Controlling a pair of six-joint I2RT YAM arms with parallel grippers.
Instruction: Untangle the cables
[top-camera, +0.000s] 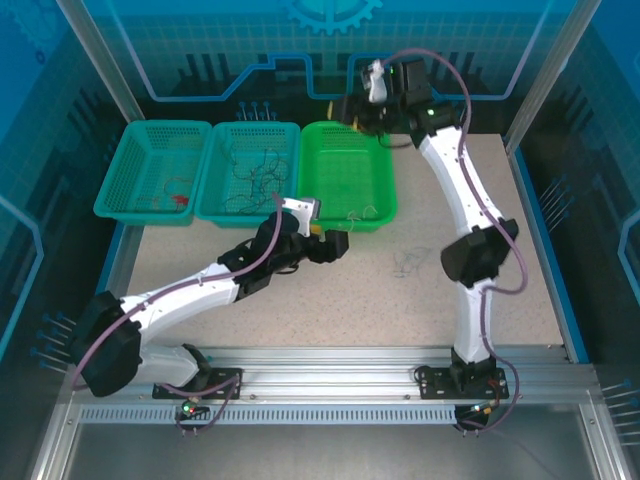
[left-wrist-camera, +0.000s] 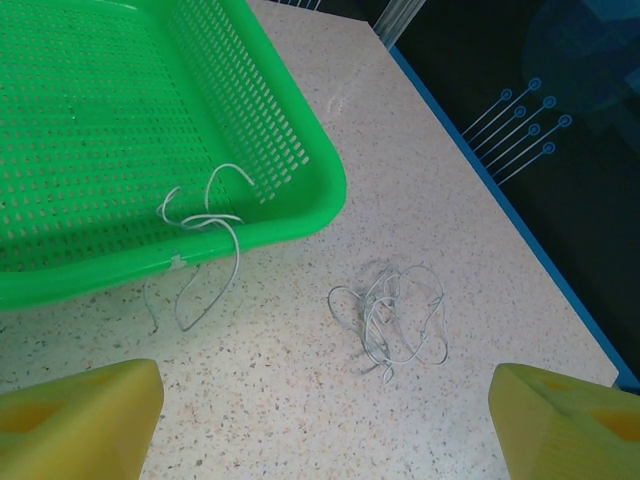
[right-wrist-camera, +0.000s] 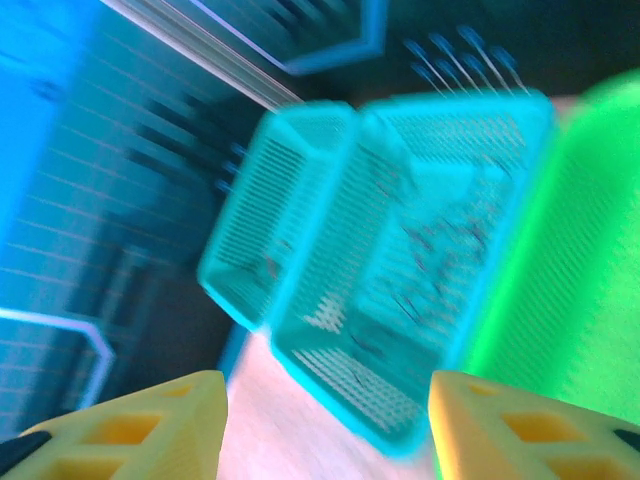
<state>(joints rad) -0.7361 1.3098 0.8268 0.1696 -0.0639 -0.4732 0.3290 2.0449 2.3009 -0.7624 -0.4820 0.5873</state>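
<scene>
Top view, sorted so far: red cables (top-camera: 180, 198) lay in the left teal basket (top-camera: 120, 170) and dark cables (top-camera: 255, 175) in the middle teal basket (top-camera: 240, 216), both along the far edge of the table (top-camera: 380, 310).
Top view, green basket: at the right end of the row, the green basket (top-camera: 350, 170) had 1 whitish cable (top-camera: 362, 212) at its near rim.
Top view, left to do: 1 whitish tangle (top-camera: 408, 263) lay on the bare table right of centre, apart from all 3 baskets.
Top view, arms: the left pincer (top-camera: 340, 245) hovered just beside the green basket's near rim. The right pincer (top-camera: 358, 112) hung over that basket's far-left corner.
Left wrist, pincer: its fingers (left-wrist-camera: 80, 420) stood wide apart with nothing between them.
Left wrist, cables: the whitish cable draped over the green basket's near rim, part inside and part on the table. The tangle sat near it, looped on itself and clear of the rim.
Right wrist, pincer: the picture was blurred, but the fingers (right-wrist-camera: 150, 425) were apart and gripped nothing.
Right wrist, baskets: dark strands showed in the middle teal basket. Whether they were free of each other could not be told.
Progress, judged: the cables were mostly sorted by colour. The whitish tangle needed pulling apart, and the draped cable wanted tucking in.
</scene>
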